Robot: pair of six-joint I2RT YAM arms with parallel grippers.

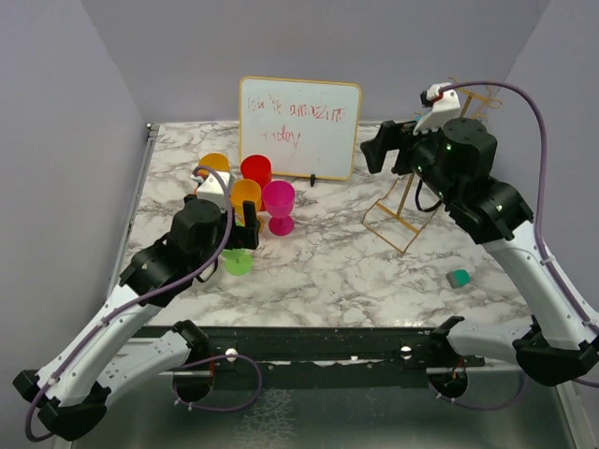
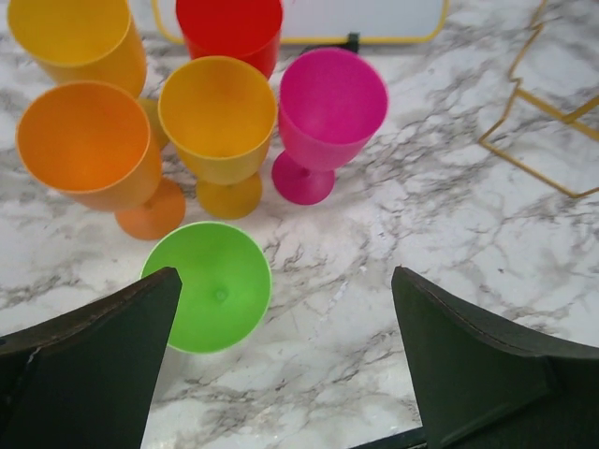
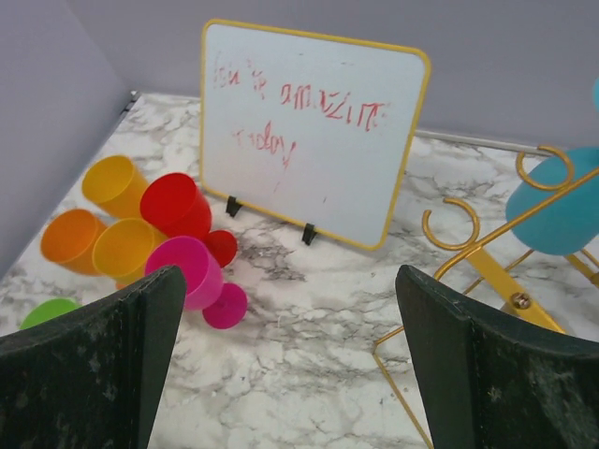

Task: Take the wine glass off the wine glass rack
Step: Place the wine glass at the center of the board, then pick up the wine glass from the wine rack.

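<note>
- On the right side of the white, grey-veined marble desk, the wine glass rack is seen. It is made of thin gold wire, with a rectangular base flat on the desk, rails slanting upward and ends curled into open loops.
- A blue wine glass is seen against the rack's rails at the edge of the right wrist view. It is cropped, so its axis cannot be told.
- A green wine glass of smooth plastic is stood on the desk, well apart from the rack, with its long axis vertical and its mouth turned up.
- The left gripper is held above it with jaws spread wide and nothing clasped. Contact between the glass and the nearer finger cannot be told.
- The right gripper is likewise spread wide and empty, near the rack.
- A yellow-framed white board is propped at the back. Of its red scrawl, "amazing" and "today" can roughly be read.
- A pink goblet, a red goblet and an orange goblet are clustered near the green glass.
</note>
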